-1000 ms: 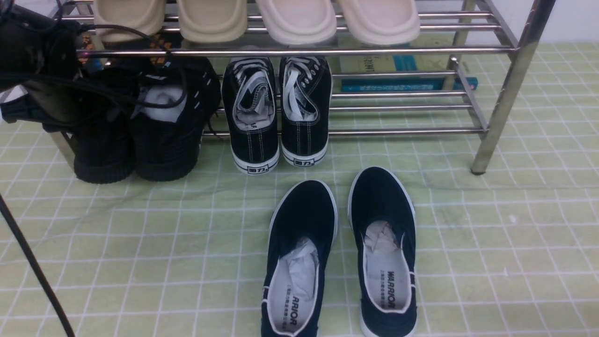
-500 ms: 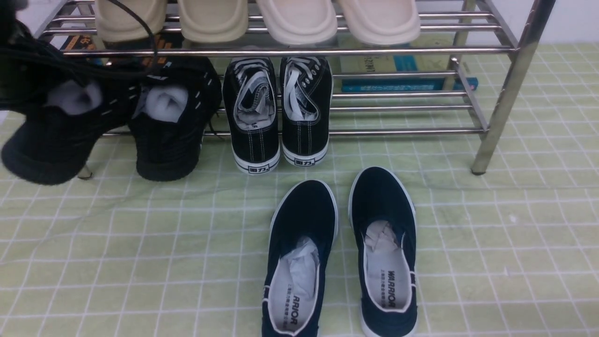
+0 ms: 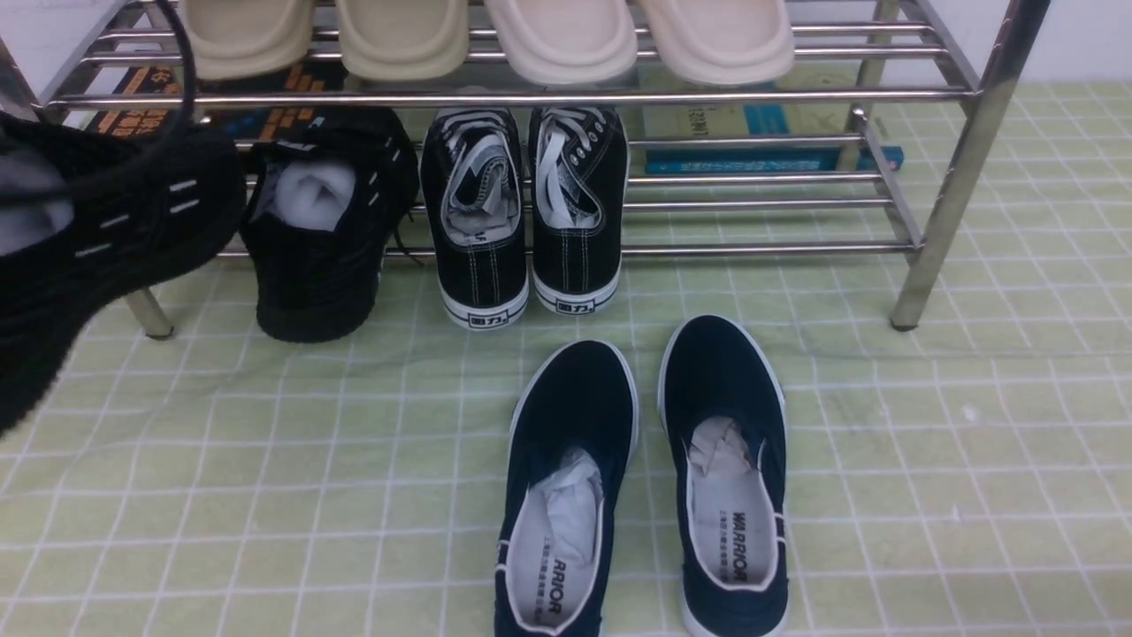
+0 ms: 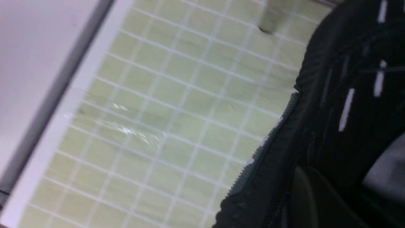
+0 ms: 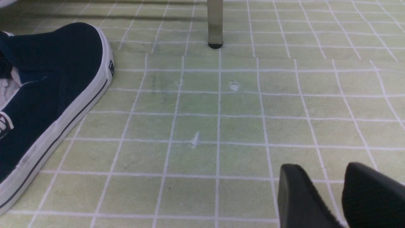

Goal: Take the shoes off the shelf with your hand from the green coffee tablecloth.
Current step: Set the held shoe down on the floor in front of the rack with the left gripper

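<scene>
One black sneaker (image 3: 97, 257) is up, clamped in my left jaws at far left, clear of the shelf (image 3: 752, 250), above the green tablecloth (image 3: 265, 460). Its mate (image 3: 323, 239) rests on the lower bars. And my right jaws: narrowly parted, empty. Half a second ago the sneaker hung closer to the shelf.

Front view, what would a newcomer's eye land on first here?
A black knit sneaker hangs in the air at the far left, off the steel shelf, while its partner rests on the lower tier. Next come the navy slip-ons, lying side by side on the green checked tablecloth in the foreground.
</scene>
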You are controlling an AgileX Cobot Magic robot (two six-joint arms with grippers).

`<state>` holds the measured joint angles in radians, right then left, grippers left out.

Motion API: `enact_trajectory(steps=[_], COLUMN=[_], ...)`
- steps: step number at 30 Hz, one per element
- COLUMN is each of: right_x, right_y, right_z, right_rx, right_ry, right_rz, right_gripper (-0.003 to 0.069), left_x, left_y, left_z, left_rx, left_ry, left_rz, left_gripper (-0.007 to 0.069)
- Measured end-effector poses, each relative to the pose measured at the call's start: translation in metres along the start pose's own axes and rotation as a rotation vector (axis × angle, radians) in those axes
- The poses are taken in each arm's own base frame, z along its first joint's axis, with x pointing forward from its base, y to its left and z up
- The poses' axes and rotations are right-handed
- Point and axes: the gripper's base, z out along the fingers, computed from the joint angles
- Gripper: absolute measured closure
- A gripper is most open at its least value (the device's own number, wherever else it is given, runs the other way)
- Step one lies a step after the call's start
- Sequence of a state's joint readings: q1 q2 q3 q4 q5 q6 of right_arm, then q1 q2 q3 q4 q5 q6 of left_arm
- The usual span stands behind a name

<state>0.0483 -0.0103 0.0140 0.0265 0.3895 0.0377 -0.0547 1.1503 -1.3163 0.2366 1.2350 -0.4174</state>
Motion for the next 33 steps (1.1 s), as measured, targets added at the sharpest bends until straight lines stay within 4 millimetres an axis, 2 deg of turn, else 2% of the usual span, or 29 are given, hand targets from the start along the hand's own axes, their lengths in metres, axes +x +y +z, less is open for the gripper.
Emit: enact_trajectory(steps=[4,5,7,8,9,10,11,15,18,23,33], right_x=[0.0,0.0,0.0,0.0,0.0,0.0,0.0,0.0,0.0,0.0,0.0], right_y=[0.0,0.0,0.0,0.0,0.0,0.0,0.0,0.0,0.0,0.0,0.0], right_z=[0.0,0.0,0.0,0.0,0.0,0.0,0.0,0.0,0.0,0.0,0.0], right_rx=[0.0,0.0,0.0,0.0,0.0,0.0,0.0,0.0,0.0,0.0,0.0], right_ry=[0.0,0.0,0.0,0.0,0.0,0.0,0.0,0.0,0.0,0.0,0.0], right_rz=[0.0,0.0,0.0,0.0,0.0,0.0,0.0,0.0,0.0,0.0,0.001], right_gripper=[0.0421,0.0421,0.0421,0.0421,0.0421,0.0421,0.0421,0.0421,0.0421,0.0421,0.0421], left_x=[0.039,0.041,0.074,0.077,0.092,0.094,0.105,0.117,0.118,0.118,0.135], left_y=[0.008,0.009,0.017,0.017,0.019,0.02,0.019,0.012,0.007,0.005,0.007], left_z=[0.012,0.011,0.03,0.031,0.04,0.041,0.051,0.071,0.08,0.088,0.106], left_rx=[-0.004,-0.005,-0.045,-0.046,-0.053,-0.051,-0.037,0.047,0.103,0.139,0.142], left_ry=[0.084,0.085,0.174,0.18,0.211,0.211,0.219,0.196,0.141,0.07,0.054], left_rz=[-0.016,-0.023,-0.059,-0.063,-0.09,-0.098,-0.117,-0.164,-0.21,-0.279,-0.391], left_gripper=[0.0613,0.0613,0.0613,0.0613,0.0613,0.0613,0.0613,0.0613,0.0613,0.0613,0.0607])
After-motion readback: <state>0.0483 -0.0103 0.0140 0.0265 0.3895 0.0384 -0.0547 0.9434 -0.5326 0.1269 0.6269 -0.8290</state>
